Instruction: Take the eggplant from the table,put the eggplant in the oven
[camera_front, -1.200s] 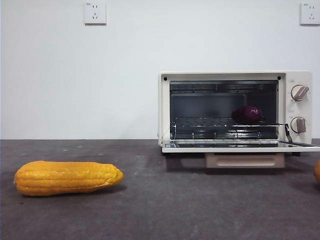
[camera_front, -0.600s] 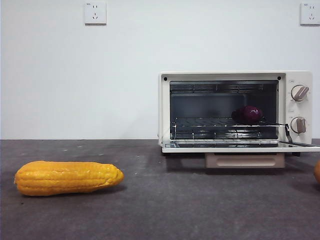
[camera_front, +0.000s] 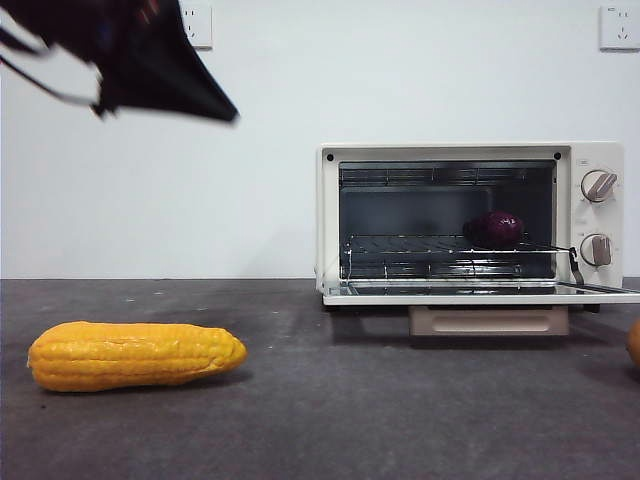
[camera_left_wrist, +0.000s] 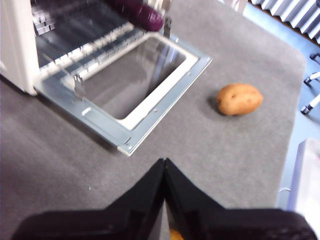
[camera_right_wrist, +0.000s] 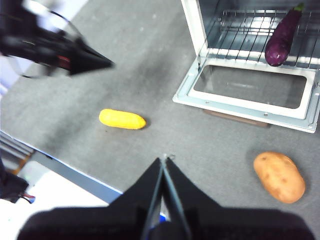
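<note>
The eggplant (camera_front: 495, 228) lies on the wire rack (camera_front: 440, 245) inside the oven (camera_front: 470, 220), toward the 3 o'clock side of the cavity in the front view, its dark purple body touching the rack bars. In the right wrist view the eggplant (camera_right_wrist: 281, 36) rests slantwise on the rack, green stem tip pointing deeper into the oven and blunt end near the front edge. The oven door (camera_front: 480, 293) hangs fully open and flat, its glass pane (camera_right_wrist: 248, 85) facing up just above the table (camera_front: 330, 400). The corn (camera_front: 135, 354) lies on its side on the table at about 8 o'clock in the front view, well apart from the oven. A potato (camera_right_wrist: 279, 176) sits on the table near the door's outer corner, not touching it; only its edge shows at the 3 o'clock border of the front view. The left gripper (camera_left_wrist: 164, 162) has its two black jaws pressed together with nothing between them, above the table to the left of the oven; it appears as the blurred dark shape at 10 o'clock in the front view (camera_front: 150, 60). The right gripper (camera_right_wrist: 164, 159) is likewise clenched and empty, high over the table between corn and potato.
</note>
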